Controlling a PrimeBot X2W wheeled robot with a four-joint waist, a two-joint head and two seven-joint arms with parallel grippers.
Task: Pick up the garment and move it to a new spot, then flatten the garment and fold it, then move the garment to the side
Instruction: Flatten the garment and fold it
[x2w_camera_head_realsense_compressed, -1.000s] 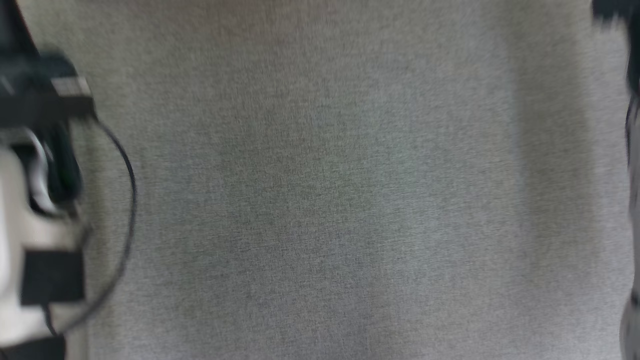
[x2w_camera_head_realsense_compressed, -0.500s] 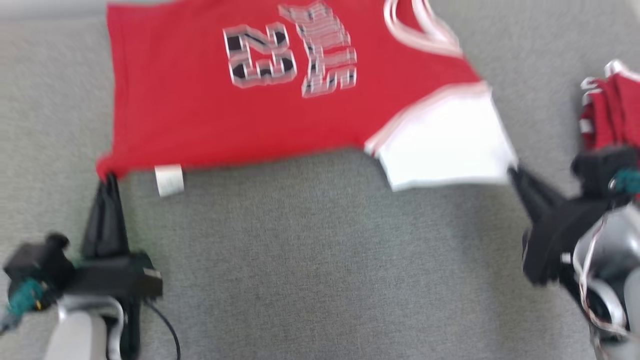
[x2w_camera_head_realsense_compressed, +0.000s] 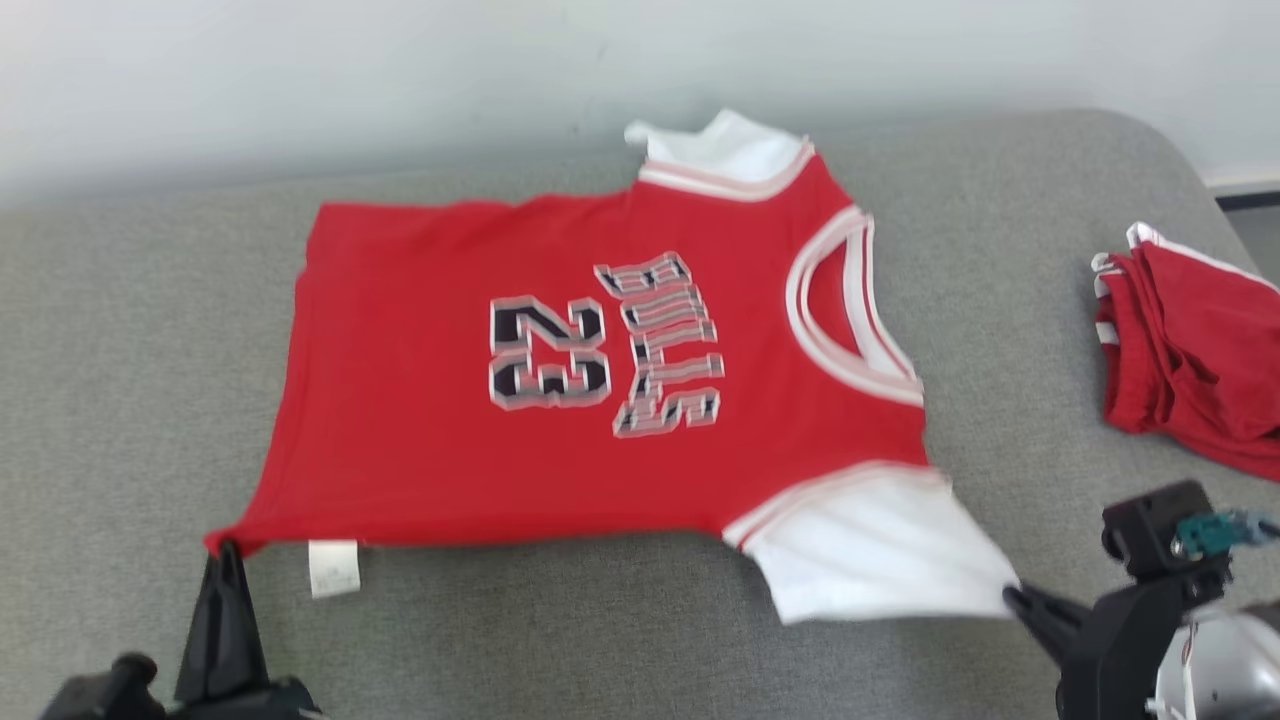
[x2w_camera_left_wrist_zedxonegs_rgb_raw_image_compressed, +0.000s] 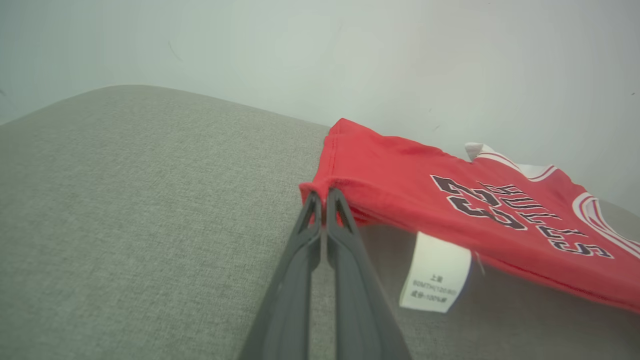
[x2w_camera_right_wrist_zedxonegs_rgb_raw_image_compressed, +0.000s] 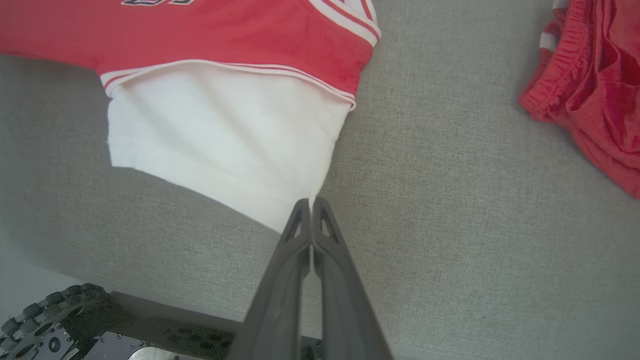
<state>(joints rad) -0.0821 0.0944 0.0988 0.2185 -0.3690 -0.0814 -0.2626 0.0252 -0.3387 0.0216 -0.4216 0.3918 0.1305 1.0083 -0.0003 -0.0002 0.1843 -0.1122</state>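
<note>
Centrally, the red garment lies spread on the grey cushion with its printed number and lettering upward; in the head view its hem points toward 9 o'clock and its neckline toward 3 o'clock. At the garment's 7 o'clock corner, the left gripper has its two dark fingers pressed together on the hem corner. The left wrist view shows red cloth pinched between the tips. A white care label hangs from the near edge just beside that grip, at its 3 o'clock. At the garment's 4 o'clock, the right gripper is likewise closed, its tips nipping the outer corner of the white sleeve, which is drawn to a point toward the fingers. The garment's near edge, between the two grips, is raised off the cushion and casts a shadow beneath. The other sleeve lies at 12 o'clock, near the pale wall. Crumpled red shorts rest on the cushion at 3 o'clock, well apart from the garment.
</note>
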